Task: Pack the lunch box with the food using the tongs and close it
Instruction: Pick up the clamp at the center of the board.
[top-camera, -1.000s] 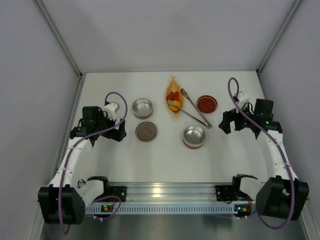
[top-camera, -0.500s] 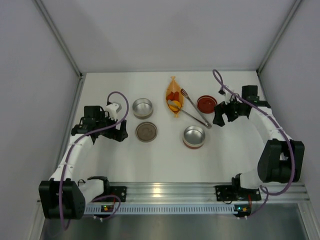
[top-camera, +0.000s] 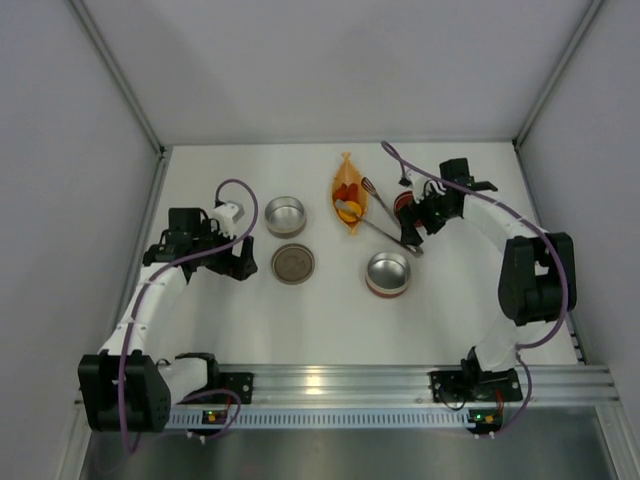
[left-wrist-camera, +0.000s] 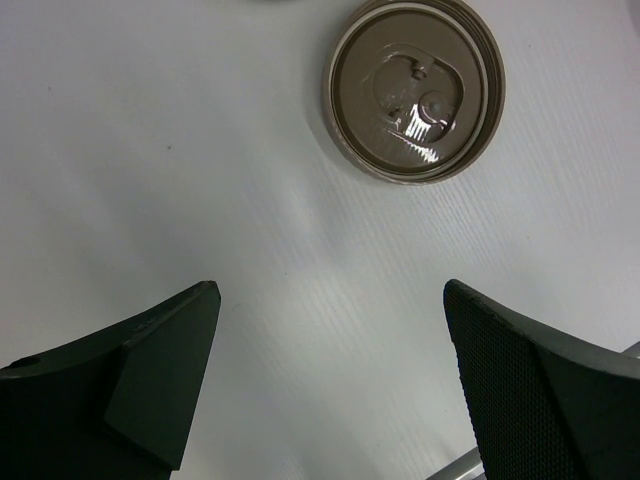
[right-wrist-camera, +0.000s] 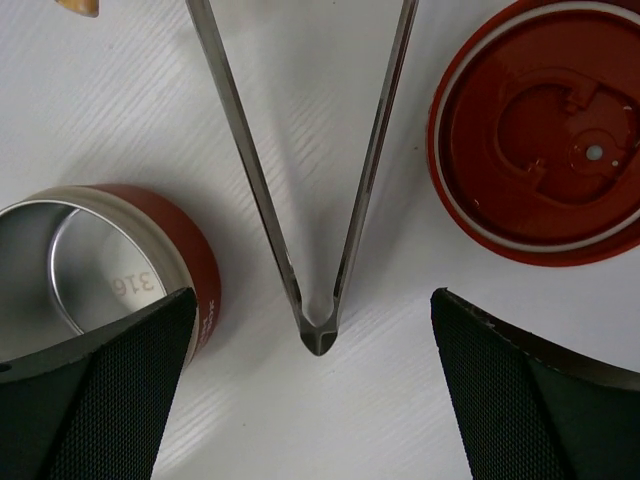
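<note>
White table (top-camera: 320, 330), matte, faint ribbing up close. Grey walls (top-camera: 330, 70) on three sides. Aluminium rail (top-camera: 340, 385) along the near edge carries both bases.

Left arm (top-camera: 150, 300) on the left side. Left gripper (left-wrist-camera: 330, 295) wide open, empty, above bare table just short of the brown lid (left-wrist-camera: 418, 90). Right arm (top-camera: 500, 225) reaches in from the right. Right gripper (right-wrist-camera: 312, 300) wide open, nothing held, hanging over the joined end of the tongs (right-wrist-camera: 362, 200).

Tongs lie flat, mid-right, hinge nearest the rail, between the red-based tin (right-wrist-camera: 110, 270) and the red lid (right-wrist-camera: 545, 130). Their arms splay out towards the orange dish (top-camera: 346, 168). Food (top-camera: 346, 192): red and yellow pieces in that dish, far centre. Plain steel tin (top-camera: 285, 215) sits left of the dish, behind the brown lid.

Hidden: from above, the right gripper covers much of the red lid and part of the tongs. The right wrist view cuts off the tong tips, part of the tin and the lid's edge, and shows only a corner of the dish. Can't tell whether a tong tip touches the food.

Change: a second ago the right gripper sat out near the right edge, clear of the red lid. It has swung in over the tongs. Left arm barely shifted. Tins, lids, dish, tongs and food unmoved.
</note>
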